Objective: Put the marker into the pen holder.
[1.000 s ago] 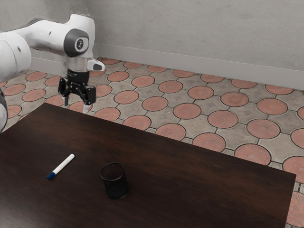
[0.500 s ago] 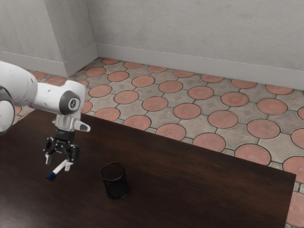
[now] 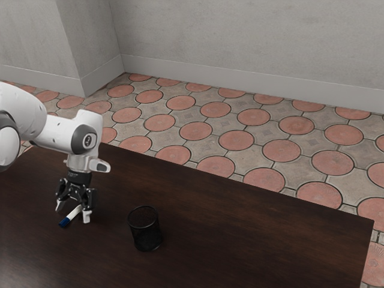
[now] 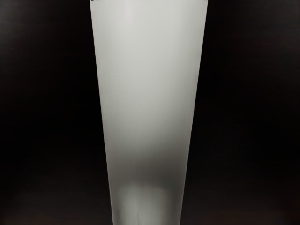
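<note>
In the exterior view my gripper (image 3: 72,213) is low over the dark table with its two fingers apart, one on each side of the marker. The white marker (image 3: 65,221) with a blue end lies on the tabletop between them, its far part hidden behind the hand. In the wrist view the marker's white body (image 4: 147,93) runs lengthwise directly under the hand. A black mesh pen holder (image 3: 146,230) stands upright on the table, toward the exterior view's right from the gripper.
The dark wooden table (image 3: 240,222) extends toward the exterior view's right. Beyond its far edge are a patterned tile floor (image 3: 237,140) and grey walls (image 3: 240,42).
From beyond the table's far corner, my hand has come over the table and down around the marker, lastly a little lower and toward the exterior view's left. Marker and holder have not moved.
</note>
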You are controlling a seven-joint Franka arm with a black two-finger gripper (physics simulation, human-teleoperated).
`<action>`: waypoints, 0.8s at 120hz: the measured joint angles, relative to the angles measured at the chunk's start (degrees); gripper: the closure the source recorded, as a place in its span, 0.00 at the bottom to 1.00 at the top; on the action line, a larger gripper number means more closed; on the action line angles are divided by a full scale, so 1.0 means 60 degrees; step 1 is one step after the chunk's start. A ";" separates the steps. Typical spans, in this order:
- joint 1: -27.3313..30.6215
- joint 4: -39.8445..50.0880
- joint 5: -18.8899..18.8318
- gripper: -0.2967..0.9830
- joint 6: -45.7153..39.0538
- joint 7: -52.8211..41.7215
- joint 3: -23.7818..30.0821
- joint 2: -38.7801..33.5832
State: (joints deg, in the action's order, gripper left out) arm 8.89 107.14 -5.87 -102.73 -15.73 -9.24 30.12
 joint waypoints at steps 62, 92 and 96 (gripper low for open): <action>-0.0113 0.0130 0.0087 0.58 -0.0185 -0.0701 -0.0031 -0.0372; -0.0098 0.0246 -0.0044 0.74 -0.0140 -0.0678 -0.0026 -0.0399; -0.0094 0.0256 -0.0054 0.75 -0.0144 -0.0671 -0.0027 -0.0399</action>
State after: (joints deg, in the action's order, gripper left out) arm 8.33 108.67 -6.20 -103.59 -19.76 -9.40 27.72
